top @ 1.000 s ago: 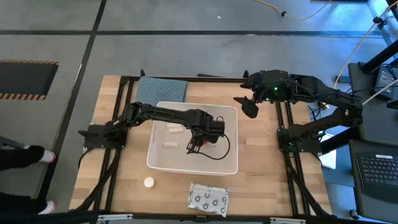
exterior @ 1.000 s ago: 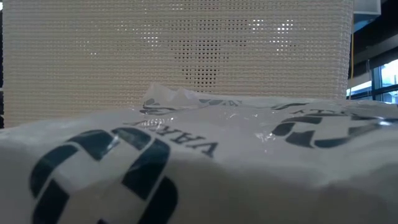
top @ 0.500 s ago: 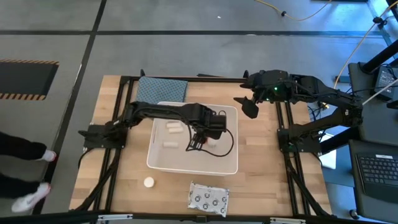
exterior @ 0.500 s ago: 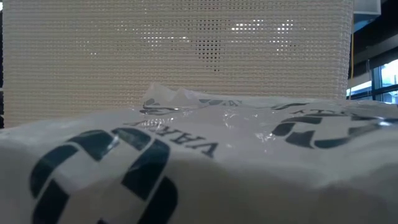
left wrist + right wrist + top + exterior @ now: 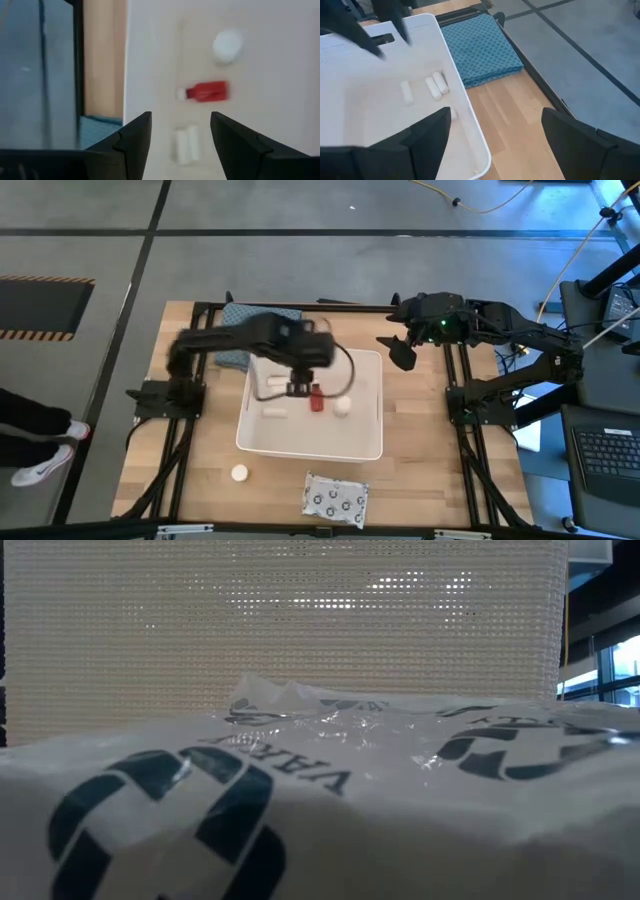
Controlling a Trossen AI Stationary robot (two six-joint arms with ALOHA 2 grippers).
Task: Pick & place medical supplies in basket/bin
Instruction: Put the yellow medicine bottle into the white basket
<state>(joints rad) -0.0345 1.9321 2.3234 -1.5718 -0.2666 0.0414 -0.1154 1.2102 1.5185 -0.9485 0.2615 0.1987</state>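
Note:
The white tub [image 5: 365,442] stands mid-table. On its floor lie a red-brown bottle [image 5: 316,402] [image 5: 206,91], a white round-capped bottle [image 5: 342,405] [image 5: 228,44] and short white tubes [image 5: 272,411] [image 5: 186,144] [image 5: 436,85]. My left gripper [image 5: 298,388] [image 5: 180,135] hangs open above the tub's far-left part, over the tubes and touching nothing. Another white bottle [image 5: 239,473] stands on the table near the tub's near-left corner. The silvery dotted packet [image 5: 335,498] [image 5: 300,810] lies flat by the near edge. My right gripper [image 5: 400,350] [image 5: 492,145] waits open beyond the tub's far-right corner.
A blue-grey folded cloth [image 5: 262,323] [image 5: 480,50] lies at the far edge, partly under the left arm. Bare wood shows to the right of the tub. In the low view the packet fills the foreground in front of a white perforated wall [image 5: 300,630].
My left arm has risen out of the tub and swung toward the table's far-left corner, quickly enough to blur. The red-brown bottle now lies on the tub floor where the fingertips were, and the white round-capped bottle beside it has come into view.

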